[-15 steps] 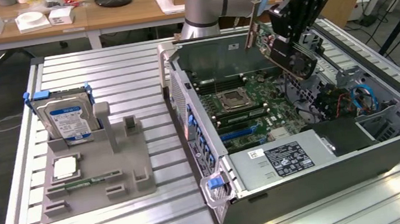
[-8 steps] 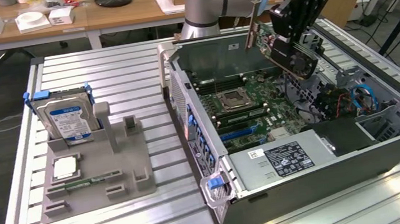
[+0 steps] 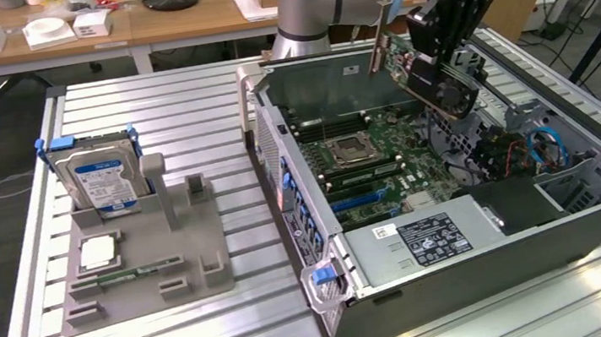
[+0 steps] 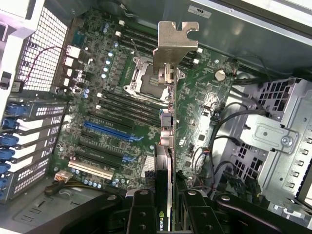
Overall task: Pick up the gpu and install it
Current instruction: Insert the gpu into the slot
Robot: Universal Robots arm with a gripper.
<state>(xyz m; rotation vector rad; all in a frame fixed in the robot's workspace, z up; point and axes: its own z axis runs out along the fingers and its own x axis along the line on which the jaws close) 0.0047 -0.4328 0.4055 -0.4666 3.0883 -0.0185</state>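
black gripper (image 4: pixel 168 207) clamps thin gpu (image 4: pixel 165 131) above green motherboard (image 4: pixel 112 109)

Exterior camera: high, off my arm (image 3: pixel 310 1), looking down obliquely across table (image 3: pixel 101 106); computer case (image 3: pixel 452 308) at exterior view's right. My wrist camera: close above case, facing down inside. Shared: motherboard (image 3: pixel 388 137), gpu (image 3: pixel 439 85).
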